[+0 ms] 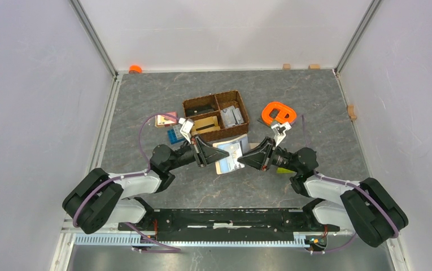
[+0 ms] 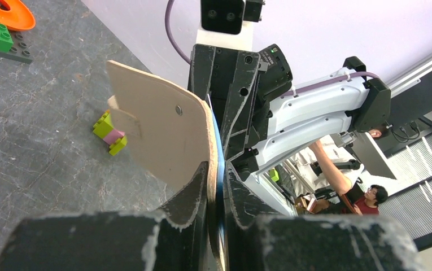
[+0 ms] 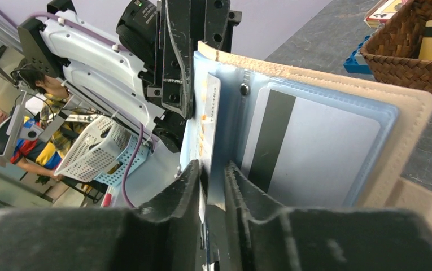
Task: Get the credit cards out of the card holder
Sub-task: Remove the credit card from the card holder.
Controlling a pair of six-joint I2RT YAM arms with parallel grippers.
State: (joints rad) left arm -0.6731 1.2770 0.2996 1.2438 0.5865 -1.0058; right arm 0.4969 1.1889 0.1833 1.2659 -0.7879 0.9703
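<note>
**Holder Open Between Both Arms, Cards Already in the Basket**

By my reading the job was well under way. The left fingers [image 1: 205, 152] were clenched on the beige outer cover of the card holder [image 1: 230, 155], with a thin blue edge caught in the same pinch, as the left wrist view showed; the holder was spread open between the two arms, just in front of the basket [image 1: 212, 96] near the middle of the counter [image 1: 145, 96]; whether its lower edge touched the counter could not be told; the right fingers [image 1: 250, 158] were closing on a card with orange print at a pale blue inner leaf. Opening looked done; drawing the remaining cards out looked to be what was left, since the holder still kept some; how far that card had slid from its leaf could not be told.

As to what held what: the holder's far pocket kept a pale striped card [image 3: 315, 152], its black band upright, seated behind a clear sleeve and apart from both sets of fingers; the woven basket showed a dark thing in its back-left compartment, a tan-and-black thing in the front-left one, and grey pieces on the right; none of these could be named from above, but they looked like cards from the holder.
</note>
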